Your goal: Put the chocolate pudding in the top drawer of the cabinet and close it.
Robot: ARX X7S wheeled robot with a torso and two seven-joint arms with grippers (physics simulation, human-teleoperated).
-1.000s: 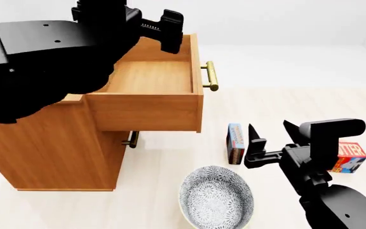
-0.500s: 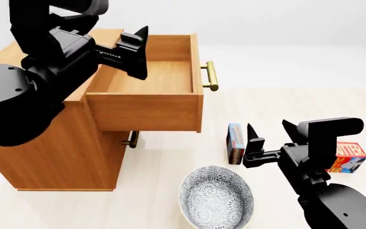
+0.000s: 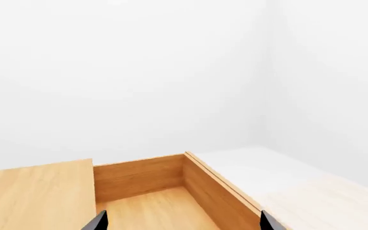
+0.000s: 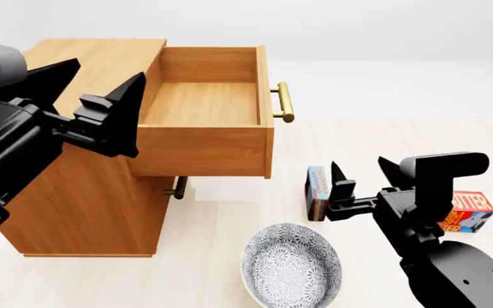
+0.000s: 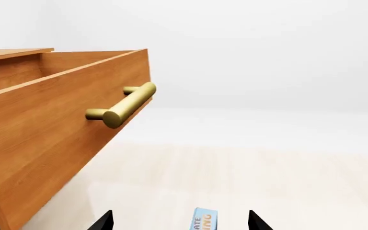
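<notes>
The cabinet (image 4: 84, 192) stands at the left with its top drawer (image 4: 203, 151) pulled out and nothing inside it. The drawer's brass handle (image 4: 284, 102) points right. On the floor, to the right of the cabinet, the chocolate pudding (image 4: 318, 191) stands on its edge. My right gripper (image 4: 362, 170) is open just right of the pudding, not touching it. In the right wrist view the pudding's top (image 5: 204, 220) shows between the open fingers of the right gripper (image 5: 180, 223). My left gripper (image 4: 101, 80) is open over the cabinet top, left of the drawer; the left wrist view looks into the drawer (image 3: 152, 211).
A patterned bowl (image 4: 291, 264) sits on the floor in front of the pudding. A red butter box (image 4: 469, 212) lies behind my right arm. A lower drawer's brass handle (image 4: 176, 187) shows under the open drawer. Pale floor stretches to the right.
My left arm has swung down and left, from above the open drawer to the cabinet's left side. My right gripper has barely shifted beside the pudding.
</notes>
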